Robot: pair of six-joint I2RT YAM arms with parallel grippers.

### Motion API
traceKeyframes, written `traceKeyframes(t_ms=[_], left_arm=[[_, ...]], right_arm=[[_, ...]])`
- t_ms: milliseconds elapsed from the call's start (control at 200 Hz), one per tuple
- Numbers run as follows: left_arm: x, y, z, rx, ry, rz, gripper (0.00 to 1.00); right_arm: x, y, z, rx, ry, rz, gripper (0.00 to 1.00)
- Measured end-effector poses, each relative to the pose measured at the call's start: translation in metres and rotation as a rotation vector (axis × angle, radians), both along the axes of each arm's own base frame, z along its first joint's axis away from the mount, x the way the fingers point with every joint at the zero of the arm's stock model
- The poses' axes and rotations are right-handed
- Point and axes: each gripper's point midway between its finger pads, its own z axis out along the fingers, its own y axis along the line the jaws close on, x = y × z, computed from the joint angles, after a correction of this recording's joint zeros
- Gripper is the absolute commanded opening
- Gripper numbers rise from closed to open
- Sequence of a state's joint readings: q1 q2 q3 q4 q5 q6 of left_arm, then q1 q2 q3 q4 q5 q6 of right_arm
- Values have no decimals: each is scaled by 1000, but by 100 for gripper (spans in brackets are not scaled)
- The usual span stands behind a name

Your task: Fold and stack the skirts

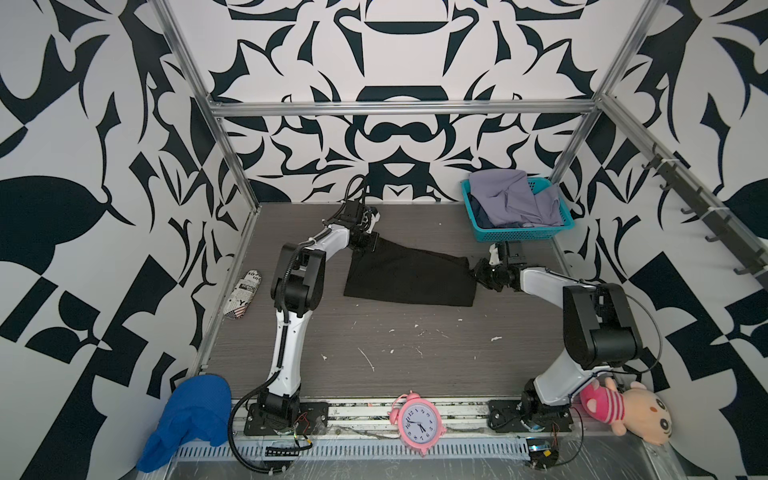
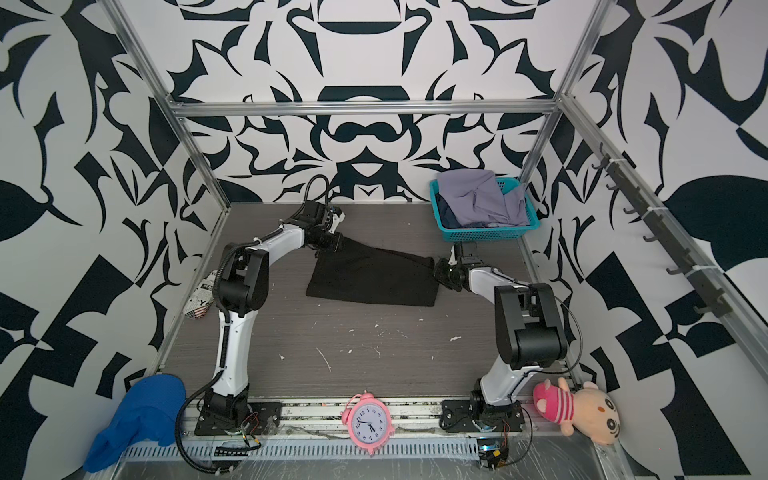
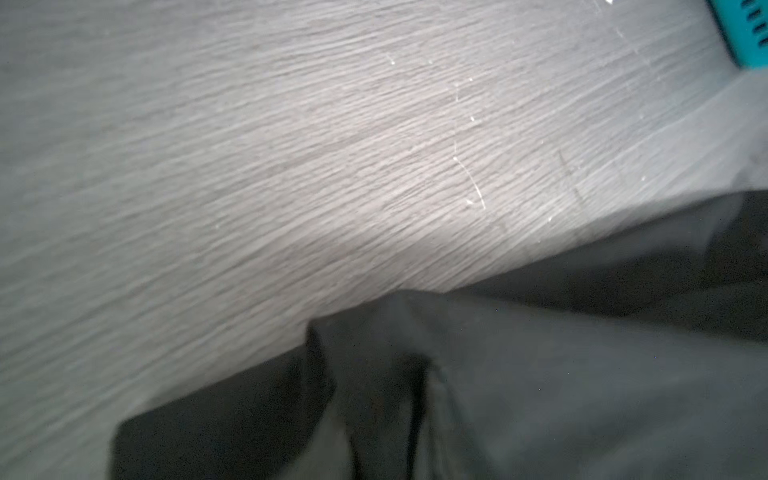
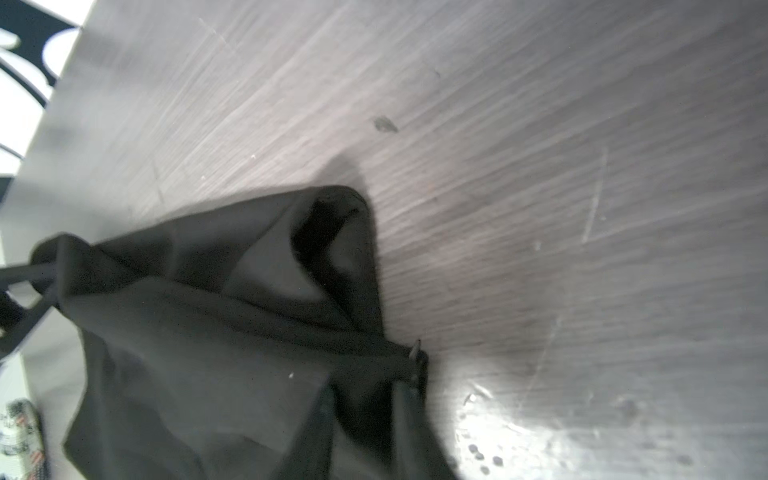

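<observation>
Both left tool [image 1: 371, 242] and right tool [image 1: 474, 270] pinch corners of the black skirt [image 1: 409, 277].

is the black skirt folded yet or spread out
Spread out: the black skirt is one wide sheet on the table, far corners at the left hand and right hand.

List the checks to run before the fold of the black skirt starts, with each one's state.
1. Left claw gripping the black skirt's far corner: ok, cloth gathers up into it.
2. Right claw gripping the opposite far corner: ok.
3. Both cloth layers pinched: cannot tell.
4. Black skirt's near edge lying flat on the table: ok.
5. Bare table in front for the fold: ok.
6. Lavender skirt out of the way in the basket: ok.
</observation>
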State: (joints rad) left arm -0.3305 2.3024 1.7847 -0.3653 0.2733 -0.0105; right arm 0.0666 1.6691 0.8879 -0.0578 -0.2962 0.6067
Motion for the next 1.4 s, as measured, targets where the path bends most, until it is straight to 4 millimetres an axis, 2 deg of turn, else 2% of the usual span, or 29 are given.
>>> traceKeyframes(t_ms=[105, 255, 350, 570, 700, 975, 1125, 1265, 1400], left_arm=[[0, 0, 1, 3, 0, 9, 0], [-11, 7, 13, 7, -2, 35, 0], [-20, 13, 35, 0, -24, 59, 0], [-33, 26, 106, -28, -148, 119, 0], [-41, 33, 123, -16, -180, 154, 0], [-58, 55, 118, 58, -163, 234, 0], [-60, 66, 115, 95, -168, 272, 0], [-55, 76, 111, 104, -167, 301, 0], [-43, 85, 100, 113, -166, 327, 0]], right_arm=[[2, 0, 8, -3, -23, 6, 0], [3, 0, 26, 0, -63, 4, 0], [3, 0, 39, 1, -92, 3, 0], [2, 0, 56, 4, -123, 4, 0], [3, 3, 61, 14, -130, 13, 0], [1, 12, 74, 44, -154, 48, 0], [6, 18, 84, 60, -178, 71, 0], [23, 25, 88, 79, -189, 92, 0], [44, 33, 75, 90, -157, 108, 0]])
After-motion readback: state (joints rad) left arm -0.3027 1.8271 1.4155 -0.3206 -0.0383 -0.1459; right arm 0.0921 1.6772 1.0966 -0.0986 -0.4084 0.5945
